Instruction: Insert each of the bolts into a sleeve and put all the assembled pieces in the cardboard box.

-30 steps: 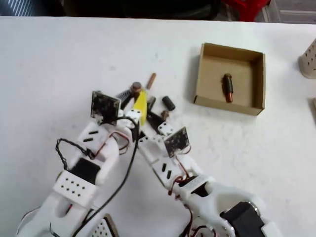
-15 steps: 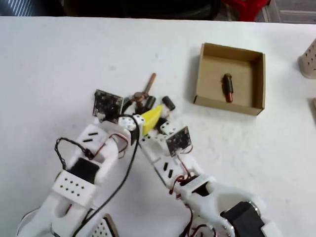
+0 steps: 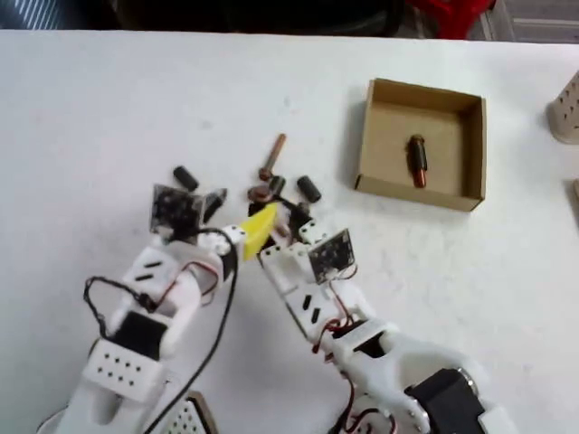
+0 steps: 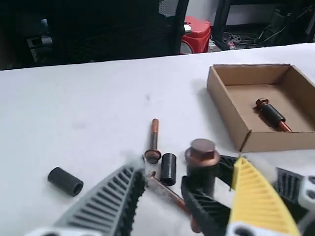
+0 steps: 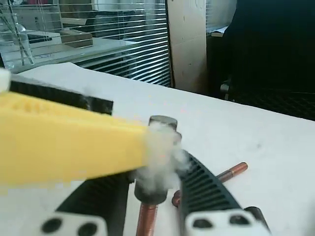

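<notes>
**A:** Bolt point(image 4: 202, 150) in the middle of the bench point(image 3: 109, 108), who had it?

**B:** The right gripper point(image 5: 155, 182). Its black jaws were closed on the bolt, which stood head-up. A dark sleeve seemed to sit round the shank, though I couldn't be sure.

**A:** And the rest?

**B:** A loose bolt point(image 3: 271, 155) lay just beyond, with spare sleeves point(image 4: 168, 168) beside it. One finished piece point(image 3: 417, 161) lay in the box point(image 3: 416, 194), well apart from the arms.

**A:** The left gripper point(image 4: 189, 169)?

**B:** It was spread wide and held nothing. Its yellow jaw was just beside the held bolt.

**A:** What worried you?

**B:** That yellow jaw. If it closed or swung, I judged it could tip the bolt in the right gripper's hold or push the sleeve off. The grey jaw could also scatter the spare sleeves, leaving them harder to pick up.
</notes>
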Motion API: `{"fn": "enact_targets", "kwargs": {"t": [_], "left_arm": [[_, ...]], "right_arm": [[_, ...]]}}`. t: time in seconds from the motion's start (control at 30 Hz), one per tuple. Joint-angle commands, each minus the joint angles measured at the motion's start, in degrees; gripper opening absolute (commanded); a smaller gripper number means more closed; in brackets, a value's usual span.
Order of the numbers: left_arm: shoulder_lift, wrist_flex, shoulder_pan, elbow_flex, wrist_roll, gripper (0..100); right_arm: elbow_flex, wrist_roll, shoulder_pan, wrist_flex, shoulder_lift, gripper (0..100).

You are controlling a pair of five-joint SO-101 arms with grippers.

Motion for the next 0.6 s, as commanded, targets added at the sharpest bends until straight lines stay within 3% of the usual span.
{"fn": "enact_targets", "kwargs": {"t": [0.0,0.2,0.3,0.37,0.47,0.57], "left_arm": [[-6.5,6.9,-3.5,-0.4,-0.4,30],[-16.6,23.7,-4.4,-6.9,-0.1,30],[-20.5,28.4,-4.4,-9.0,0.1,28],[-21.8,28.0,-5.4,-8.9,1.4,21],[-20.9,25.1,-8.3,-8.8,2.3,2],[-17.5,20.4,-11.1,-7.3,2.4,6]], "right_arm": [[-1.0,0.6,1.8,-0.9,-0.9,1.6],[-5.1,0.6,5.3,5.1,-0.9,1.6],[-7.9,0.5,7.7,9.8,-0.9,1.6],[-8.8,0.3,9.1,10.5,-1.1,1.6],[-8.7,0.3,10.4,11.1,-3.3,1.6],[-9.0,0.3,12.7,17.3,-7.3,1.6]]}}
